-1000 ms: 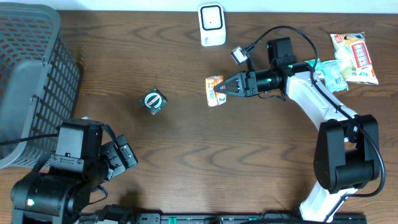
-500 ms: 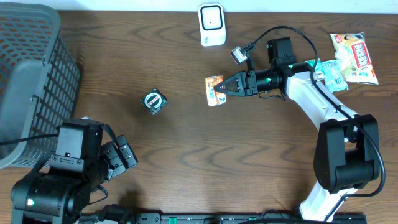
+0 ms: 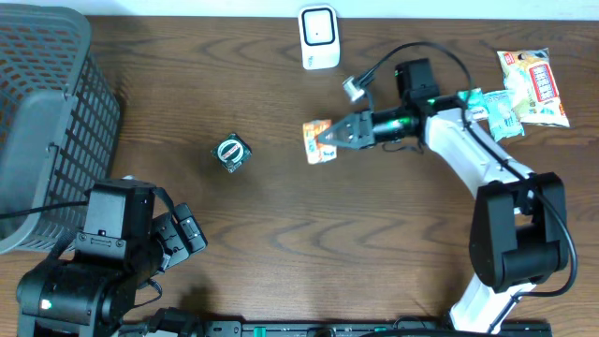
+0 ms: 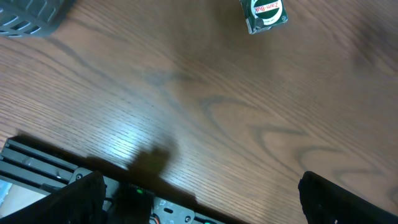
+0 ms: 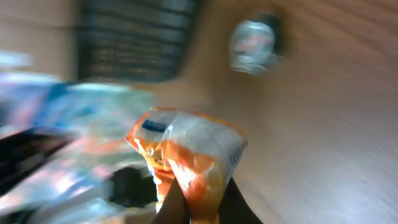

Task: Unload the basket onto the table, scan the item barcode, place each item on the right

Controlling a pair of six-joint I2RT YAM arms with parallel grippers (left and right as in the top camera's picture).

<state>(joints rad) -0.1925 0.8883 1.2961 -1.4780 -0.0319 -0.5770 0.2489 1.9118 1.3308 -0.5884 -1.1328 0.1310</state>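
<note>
An orange and white snack packet [image 3: 316, 140] hangs well above the table in the middle, pinched at one edge by my right gripper [image 3: 330, 139], which is shut on it. In the blurred right wrist view the packet [image 5: 186, 152] stands up from the two dark fingertips [image 5: 176, 205] of the gripper [image 5: 202, 202]. I cannot make out a barcode on it. A white scanner [image 3: 318, 37] stands at the table's back edge, beyond the packet. My left gripper [image 4: 202, 196] is open over bare wood at the front left, holding nothing.
A small dark box with a round green label [image 3: 232, 152] [image 4: 264, 14] lies left of centre. A grey mesh basket [image 3: 47, 103] fills the back left corner. More snack packets [image 3: 533, 86] lie at the back right, beside the right arm.
My right gripper has carried the packet a little to the left and lowered it. The left arm has not moved.
</note>
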